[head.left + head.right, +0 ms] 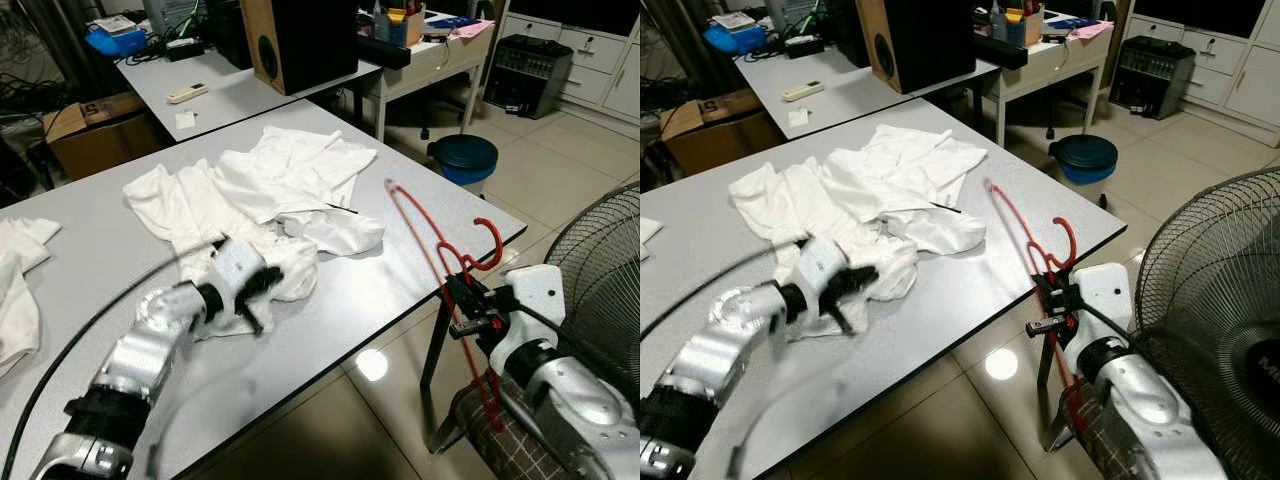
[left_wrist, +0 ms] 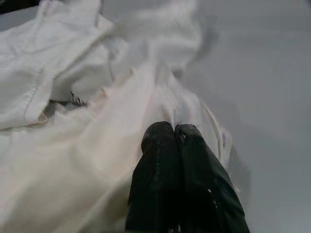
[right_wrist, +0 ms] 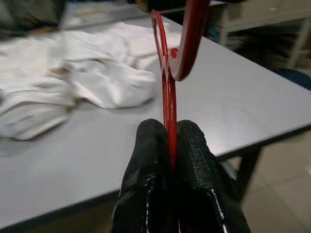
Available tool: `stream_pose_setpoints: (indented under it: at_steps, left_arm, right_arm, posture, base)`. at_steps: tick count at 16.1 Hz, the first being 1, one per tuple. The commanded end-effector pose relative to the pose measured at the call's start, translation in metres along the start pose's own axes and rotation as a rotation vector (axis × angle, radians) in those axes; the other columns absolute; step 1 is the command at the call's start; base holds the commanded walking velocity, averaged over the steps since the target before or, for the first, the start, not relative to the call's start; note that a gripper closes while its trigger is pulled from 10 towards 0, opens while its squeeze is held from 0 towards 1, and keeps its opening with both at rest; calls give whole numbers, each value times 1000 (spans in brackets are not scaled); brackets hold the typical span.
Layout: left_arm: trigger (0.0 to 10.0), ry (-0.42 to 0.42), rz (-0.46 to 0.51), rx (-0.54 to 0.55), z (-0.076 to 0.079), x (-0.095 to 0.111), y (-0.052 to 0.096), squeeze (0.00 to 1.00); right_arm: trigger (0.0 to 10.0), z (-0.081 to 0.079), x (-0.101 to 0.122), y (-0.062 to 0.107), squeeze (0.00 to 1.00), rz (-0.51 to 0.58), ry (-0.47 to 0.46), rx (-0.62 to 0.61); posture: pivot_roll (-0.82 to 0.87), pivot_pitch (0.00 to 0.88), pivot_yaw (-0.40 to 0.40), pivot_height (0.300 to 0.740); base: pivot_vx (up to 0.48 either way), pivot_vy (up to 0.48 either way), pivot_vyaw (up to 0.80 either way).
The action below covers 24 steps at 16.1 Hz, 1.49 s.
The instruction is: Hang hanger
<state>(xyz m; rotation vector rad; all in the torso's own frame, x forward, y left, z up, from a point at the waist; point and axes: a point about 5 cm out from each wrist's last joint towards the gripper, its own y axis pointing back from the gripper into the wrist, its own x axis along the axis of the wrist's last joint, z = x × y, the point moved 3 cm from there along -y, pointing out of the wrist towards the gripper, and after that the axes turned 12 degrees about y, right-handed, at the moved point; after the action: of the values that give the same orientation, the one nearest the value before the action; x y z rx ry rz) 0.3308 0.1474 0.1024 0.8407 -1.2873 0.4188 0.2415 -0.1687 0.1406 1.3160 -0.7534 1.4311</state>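
My right gripper (image 1: 468,304) is shut on a red wire hanger (image 1: 430,255), just off the table's right edge. The hanger's hook (image 1: 489,238) curls up beside the gripper, and its frame reaches over the table corner. In the right wrist view the red hanger (image 3: 167,73) rises from between the closed fingertips (image 3: 151,133). A pile of white garments (image 1: 280,185) lies on the grey table (image 1: 380,300). My left gripper (image 1: 258,287) rests at the pile's near edge. In the left wrist view its fingers (image 2: 158,136) are pressed together, with folds of white cloth (image 2: 97,145) gathering at the tips.
A large fan (image 1: 600,260) stands to the right, close to my right arm. A plaid seat (image 1: 500,445) sits under that arm. A blue bin (image 1: 462,158) is beyond the table corner. Another white cloth (image 1: 15,280) lies at the table's left. A speaker (image 1: 300,40) stands on the far desk.
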Motion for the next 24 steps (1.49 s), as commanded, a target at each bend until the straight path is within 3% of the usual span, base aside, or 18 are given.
stream_pose_setpoints:
  at_steps: [1, 4, 8, 13, 17, 20, 24]
  left_arm:
    - [0, 52, 92, -24, -6, 27, 5, 0]
    - [0, 101, 167, -156, -4, 60, 18, 0]
    - [0, 25, 169, -114, -17, 85, 28, 0]
    - [0, 21, 142, -76, -25, 87, 32, 0]
    - [0, 48, 115, -216, -1, 84, 34, 0]
    - [0, 49, 106, -219, 1, 84, 34, 0]
    - [0, 62, 200, -238, 5, 106, 37, 0]
  right_arm:
    - [10000, -3, 13, 6, 0, 69, 0, 68]
    - [10000, -20, 14, 20, 0, 74, 41, 300]
    - [10000, -28, 19, 30, 0, 71, 26, 472]
    - [10000, -31, 22, 38, 0, 69, 42, 547]
    - [10000, -23, 24, 25, 0, 75, 61, 484]
    - [10000, -28, 21, 22, 0, 51, 75, 515]
    - [10000, -36, -3, 14, 0, -97, 131, 562]
  posture:
    - [-35, 0, 128, 740]
    - [-37, 0, 129, 740]
    - [-33, 0, 126, 740]
    - [-30, 0, 119, 740]
    - [-27, 0, 111, 740]
    - [-26, 0, 106, 740]
    - [-24, 0, 102, 740]
  base:
    - [0, 0, 0]
    - [0, 0, 0]
    - [0, 0, 0]
    - [0, 0, 0]
    - [0, 0, 0]
    - [0, 0, 0]
    - [0, 0, 0]
